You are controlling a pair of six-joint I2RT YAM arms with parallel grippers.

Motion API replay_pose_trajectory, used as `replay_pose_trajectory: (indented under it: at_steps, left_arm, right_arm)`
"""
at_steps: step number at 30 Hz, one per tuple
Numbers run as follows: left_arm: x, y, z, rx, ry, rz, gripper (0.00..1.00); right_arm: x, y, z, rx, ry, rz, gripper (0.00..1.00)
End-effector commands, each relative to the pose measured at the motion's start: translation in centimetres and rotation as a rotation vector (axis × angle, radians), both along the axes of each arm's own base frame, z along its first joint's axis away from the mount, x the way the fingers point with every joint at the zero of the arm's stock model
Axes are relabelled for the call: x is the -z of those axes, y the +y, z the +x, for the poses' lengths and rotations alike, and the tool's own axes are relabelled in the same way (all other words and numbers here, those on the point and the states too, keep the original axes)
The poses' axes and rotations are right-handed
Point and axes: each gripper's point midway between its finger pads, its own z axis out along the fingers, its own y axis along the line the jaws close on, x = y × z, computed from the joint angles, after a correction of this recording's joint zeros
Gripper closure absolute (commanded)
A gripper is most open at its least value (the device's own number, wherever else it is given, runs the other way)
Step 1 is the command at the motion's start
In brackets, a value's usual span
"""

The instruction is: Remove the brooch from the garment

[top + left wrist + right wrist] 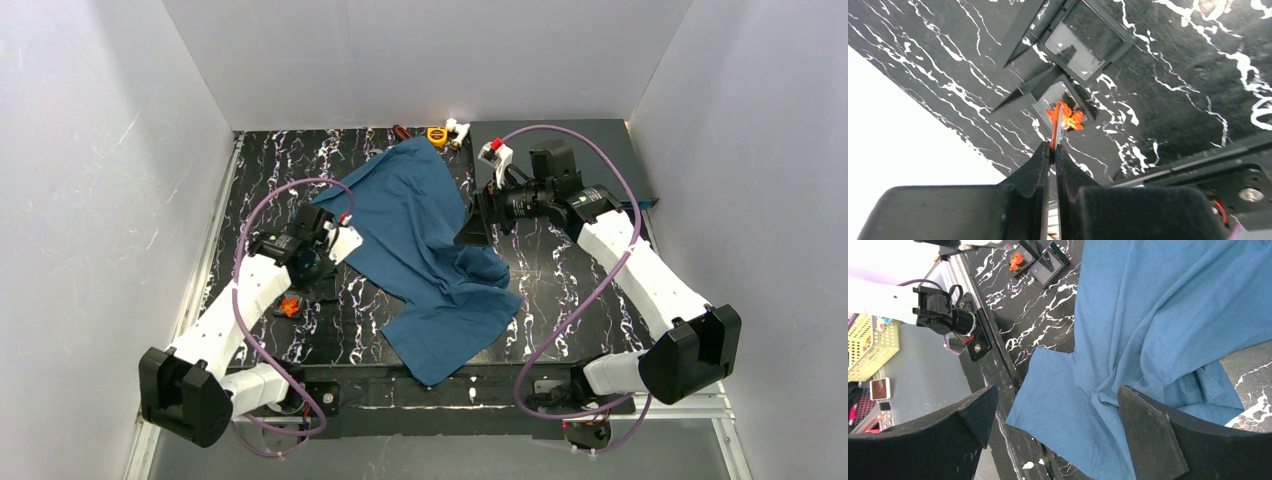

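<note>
Orange brooch [1074,120] lies in black box [1050,95] at 8 o'clock from blue shirt [420,250], apart from it. Job looks nearly done. Left gripper [1053,148] pinches thin orange strip [1055,127], maybe brooch part; letting go is left. Right gripper [1055,395] spread wide, holds nothing, over shirt.

Desk count: one garment [420,230], one orange brooch [1072,119], one thin orange strip [1055,131], two black square trays [1083,35], three tools, i.e. red-handled tool, yellow tape measure and white tool.

Garment: large dark teal-blue T-shirt [420,240] is showing soft, matt cloth.
Table: black white-veined table [270,165] is gleaming smooth and marble-like.
Brooch: small orange brooch [1070,117] is glinting.
Right hand [1055,395]: black fingers [1148,435] are looking matt.
</note>
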Motion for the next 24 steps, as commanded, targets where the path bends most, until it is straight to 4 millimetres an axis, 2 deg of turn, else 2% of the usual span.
replay_pose_trajectory:
  at_steps: [1, 10, 15, 24]
  left_arm:
    - [0.6, 0.0, 2.6, 0.052, -0.093, 0.110, 1.00]
    - [3.5, -2.1, 3.7, 0.138, -0.107, 0.185, 1.00]
    - [5.1, -2.1, 3.9, 0.152, -0.086, 0.243, 1.00]
    - [6.0, -1.9, 4.2, 0.179, -0.097, 0.304, 1.00]
  right_arm:
    - [-1.0, -0.1, 0.5, -0.009, -0.052, 0.000, 0.02]
    - [-0.7, -0.5, 0.2, 0.004, -0.054, -0.010, 0.02]
    - [-0.8, -0.5, 0.2, 0.006, -0.054, -0.012, 0.02]
    - [-0.5, -0.7, 0.3, 0.001, -0.071, -0.026, 0.02]
